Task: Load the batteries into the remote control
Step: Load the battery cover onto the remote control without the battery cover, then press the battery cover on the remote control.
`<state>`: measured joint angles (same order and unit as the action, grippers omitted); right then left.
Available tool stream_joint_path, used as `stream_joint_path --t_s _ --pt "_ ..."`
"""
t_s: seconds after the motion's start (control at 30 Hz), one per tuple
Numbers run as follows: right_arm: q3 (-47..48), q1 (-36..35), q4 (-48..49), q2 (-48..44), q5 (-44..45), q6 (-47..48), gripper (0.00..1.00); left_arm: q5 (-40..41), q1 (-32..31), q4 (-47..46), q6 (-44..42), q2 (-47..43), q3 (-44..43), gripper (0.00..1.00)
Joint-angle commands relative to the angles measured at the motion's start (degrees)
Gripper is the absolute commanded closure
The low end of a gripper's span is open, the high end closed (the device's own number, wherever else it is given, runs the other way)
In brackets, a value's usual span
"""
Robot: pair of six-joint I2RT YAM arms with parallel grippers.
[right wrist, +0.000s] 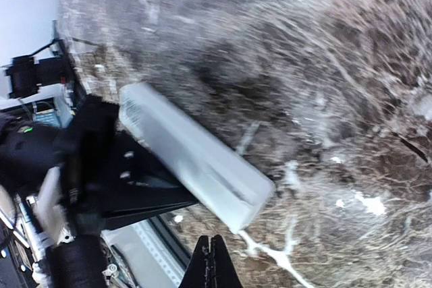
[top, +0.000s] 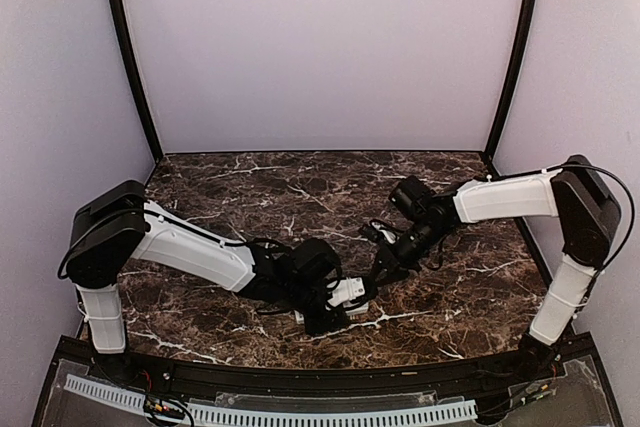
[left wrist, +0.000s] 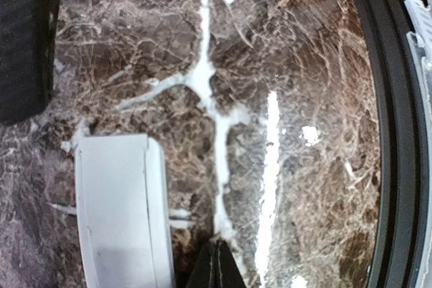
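The remote control [top: 348, 292] is a slim white bar lying on the dark marble at the centre front, with a plain side showing and no buttons visible. In the left wrist view the remote control [left wrist: 115, 214] lies just left of my left gripper [left wrist: 217, 264], which is shut with nothing between its fingers. From the right wrist, the remote control [right wrist: 196, 156] runs diagonally ahead of my right gripper [right wrist: 211, 257], also shut and empty, a little short of the bar's near end. The left gripper [top: 335, 317] and right gripper [top: 380, 275] flank the bar closely. The batteries are out of view.
The table's black front rail [left wrist: 395, 133] runs close along the right of the left wrist view and sits just below the remote in the right wrist view. The left arm's black body [right wrist: 115, 173] lies against the remote's far side. A dark block [left wrist: 23, 38] fills the left wrist view's top left corner.
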<state>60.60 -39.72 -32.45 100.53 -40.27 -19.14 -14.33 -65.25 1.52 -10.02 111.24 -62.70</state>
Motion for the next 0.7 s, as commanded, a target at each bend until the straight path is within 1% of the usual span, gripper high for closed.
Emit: stream_joint_path --t_s 0.0,0.2,0.4,0.53,0.57,0.6,0.63,0.67 --pt "-2.6 -0.5 4.0 -2.6 -5.3 -1.4 1.0 3.1 0.5 9.3 0.5 2.9 2.6 1.0" --pt "-4.9 -0.6 9.6 -1.1 -8.1 -3.5 1.0 3.6 0.5 8.2 1.0 1.5 2.2 1.0" --pt "-4.7 -0.6 8.6 -0.8 -7.0 -3.7 1.0 0.2 0.5 7.0 0.2 -2.1 2.0 1.0" --pt "-5.7 -0.9 8.5 -1.7 -4.8 -5.3 1.0 -0.6 0.5 5.3 -0.7 -7.4 3.3 0.98" --pt "-6.1 -1.0 9.0 -1.8 -4.5 -5.9 1.0 -0.6 0.5 4.7 -1.1 -9.4 3.5 0.92" --pt "-6.3 -1.1 9.6 -1.7 -4.4 -6.4 1.0 -0.4 0.5 4.3 -1.4 -10.5 4.2 0.88" --pt "-6.4 -1.2 9.9 -1.6 -4.3 -6.8 1.0 -0.1 0.5 3.5 -2.1 -12.7 4.7 0.76" --pt "-6.5 -1.3 10.4 -1.4 -4.4 -7.1 1.0 1.1 0.5 2.9 -2.6 -14.6 5.7 0.7"
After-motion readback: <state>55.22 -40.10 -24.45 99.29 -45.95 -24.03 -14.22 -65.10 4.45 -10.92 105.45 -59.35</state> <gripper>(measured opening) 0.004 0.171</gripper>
